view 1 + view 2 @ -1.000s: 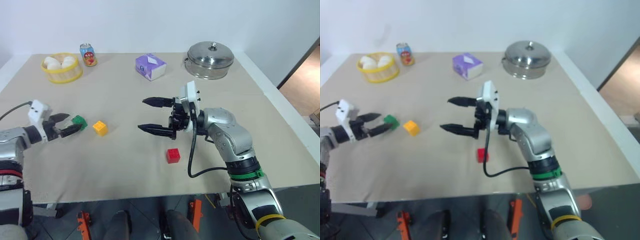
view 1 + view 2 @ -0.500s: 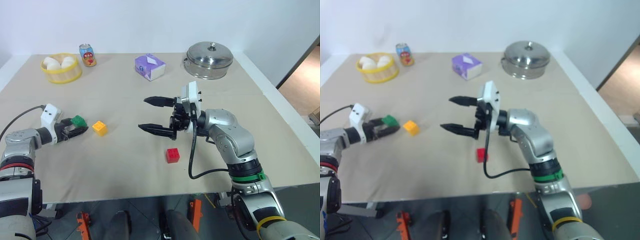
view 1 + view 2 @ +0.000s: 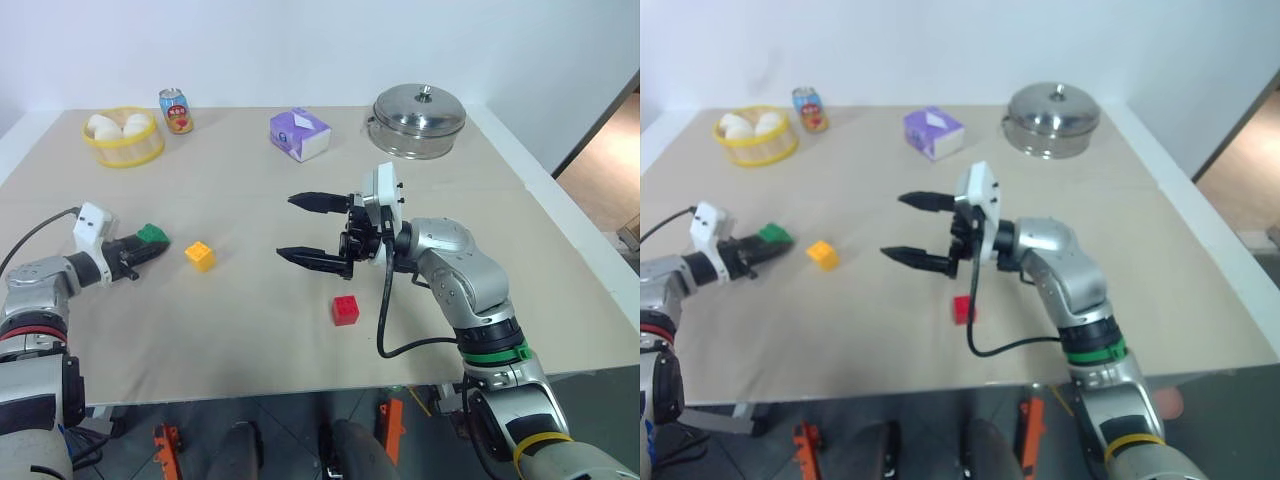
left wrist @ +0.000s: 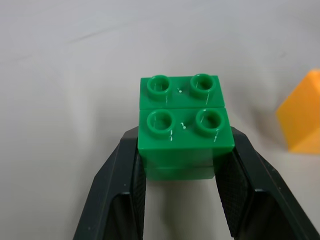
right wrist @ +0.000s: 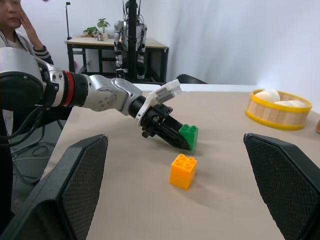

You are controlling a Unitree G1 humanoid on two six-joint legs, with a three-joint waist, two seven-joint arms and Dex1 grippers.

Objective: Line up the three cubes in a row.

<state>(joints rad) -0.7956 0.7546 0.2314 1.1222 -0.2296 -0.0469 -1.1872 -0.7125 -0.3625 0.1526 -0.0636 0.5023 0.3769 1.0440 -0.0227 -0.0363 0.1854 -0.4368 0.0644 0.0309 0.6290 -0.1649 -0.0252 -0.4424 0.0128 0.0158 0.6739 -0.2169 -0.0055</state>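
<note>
Clamping now: left end effector, wide a second ago, is gripping the green cube on the desk, ready for lifting. Yellow cube just beside, red cube well apart; right end effector is hovering, fingers apart.

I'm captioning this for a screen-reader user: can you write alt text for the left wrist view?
Two black gripper fingers pinch a small green plastic toy-brick cube with four round studs on top, over a plain beige tabletop. A corner of an orange-yellow plastic cube shows beside it, not touching.
</note>
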